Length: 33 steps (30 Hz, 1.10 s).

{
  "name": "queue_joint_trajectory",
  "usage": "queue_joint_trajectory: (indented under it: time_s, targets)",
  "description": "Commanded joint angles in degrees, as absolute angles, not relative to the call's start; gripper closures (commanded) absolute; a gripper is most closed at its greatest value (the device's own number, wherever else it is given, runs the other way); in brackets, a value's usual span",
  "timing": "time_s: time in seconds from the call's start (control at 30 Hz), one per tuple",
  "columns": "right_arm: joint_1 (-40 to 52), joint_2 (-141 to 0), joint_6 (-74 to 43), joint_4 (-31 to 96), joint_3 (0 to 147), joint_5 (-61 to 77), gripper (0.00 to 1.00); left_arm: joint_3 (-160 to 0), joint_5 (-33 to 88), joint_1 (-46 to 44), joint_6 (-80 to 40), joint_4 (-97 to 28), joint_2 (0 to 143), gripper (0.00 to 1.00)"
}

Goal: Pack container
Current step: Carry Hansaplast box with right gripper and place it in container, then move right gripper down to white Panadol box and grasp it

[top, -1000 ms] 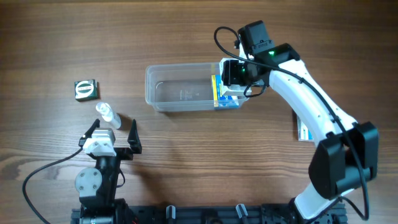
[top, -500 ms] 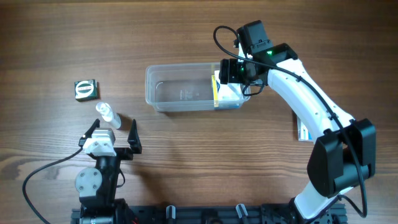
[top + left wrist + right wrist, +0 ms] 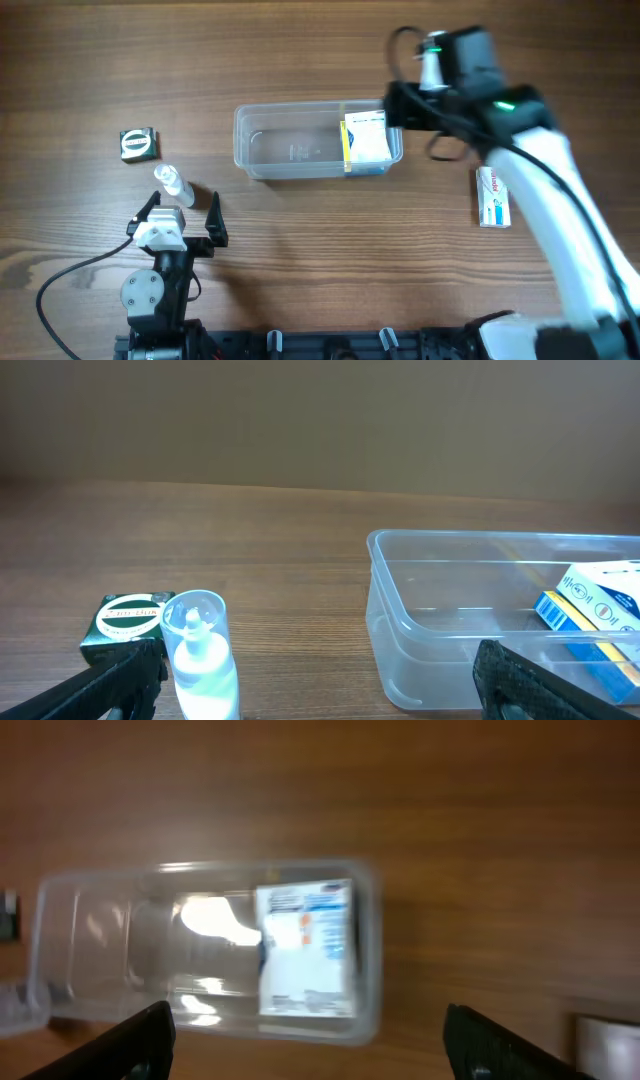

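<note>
Left claw (image 3: 184,203) and blurred right claw (image 3: 315,1038) gape empty; the container (image 3: 241,140) holds a box (image 3: 367,140), cropped in left-wrist view.

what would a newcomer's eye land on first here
The clear container at mid-table draws the eye first, with a white and blue box lying in its right end. Next comes the white right arm, blurred, with the open right gripper near that end of the container. At the left, a small clear bottle lies just ahead of the open left gripper.
</note>
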<state>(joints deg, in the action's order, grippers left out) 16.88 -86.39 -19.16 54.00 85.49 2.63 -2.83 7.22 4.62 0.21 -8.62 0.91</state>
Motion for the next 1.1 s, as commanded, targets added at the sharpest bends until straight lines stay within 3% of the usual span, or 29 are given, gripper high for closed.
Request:
queue_joint_trajectory:
  time_s: [0.0,0.2,0.47,0.63,1.07]
  targets:
    - [10.31,-81.38,-17.96,58.48,86.67,-2.61,0.13,-2.48,7.88,4.99,1.28,-8.56,0.86,0.0]
    - [-2.37,-80.79,-14.28,65.01,83.88,-4.05,0.09,-2.48,7.88,4.99,1.28,-8.58,0.86,0.0]
    - [-11.27,-80.79,-10.63,57.54,68.53,-0.84,0.07,-2.48,7.88,4.99,1.28,-8.56,0.86,0.0]
    - [-13.1,-80.79,-13.26,48.12,59.29,7.55,0.07,-2.48,7.88,4.99,1.28,-8.56,0.86,0.0]
    - [-13.1,-80.79,-19.94,29.71,39.77,6.2,0.07,-2.48,7.88,4.99,1.28,-8.56,0.86,0.0]
